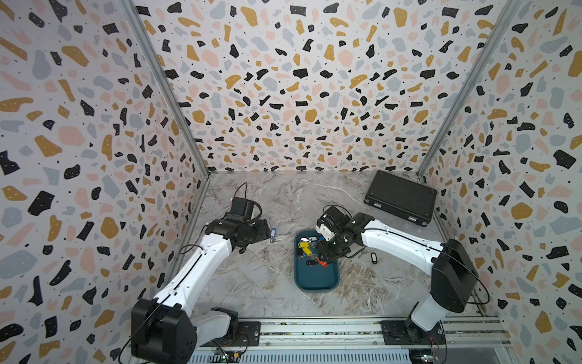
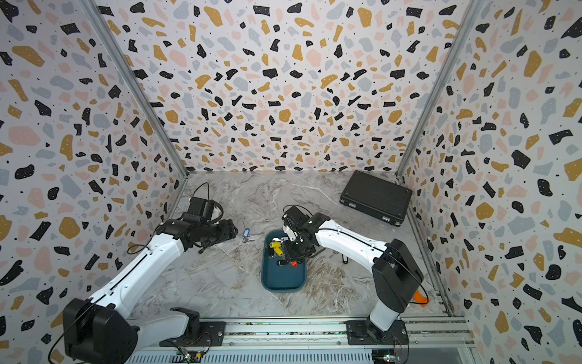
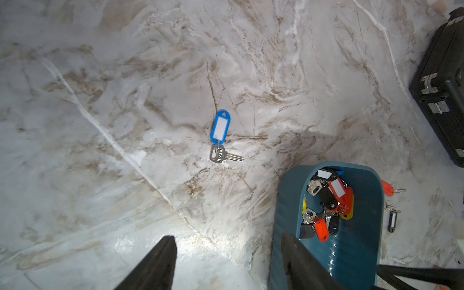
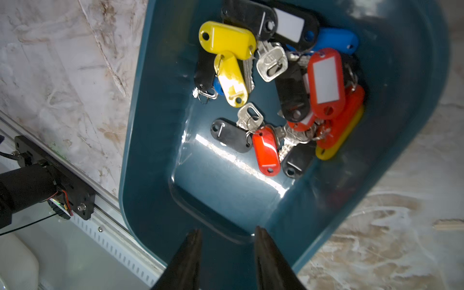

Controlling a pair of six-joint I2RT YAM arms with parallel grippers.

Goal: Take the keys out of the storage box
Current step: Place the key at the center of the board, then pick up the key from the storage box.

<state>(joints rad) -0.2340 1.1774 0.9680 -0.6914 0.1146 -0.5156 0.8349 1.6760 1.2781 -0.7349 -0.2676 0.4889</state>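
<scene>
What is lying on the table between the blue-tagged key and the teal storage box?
Nothing. The stretch of marble table between the blue-tagged key and the storage box is bare. The left wrist view shows this clearly.

The left arm point(image 1: 201, 261) reaches forward and inward, low and nearly level; the left claw point(image 3: 227, 237) stands wide apart and empty. The right arm point(image 1: 396, 242) bends inward with its wrist tipped downward; the right claw point(image 4: 228, 229) is parted more narrowly, seemingly gripping nothing, though its tips are blurred.
</scene>
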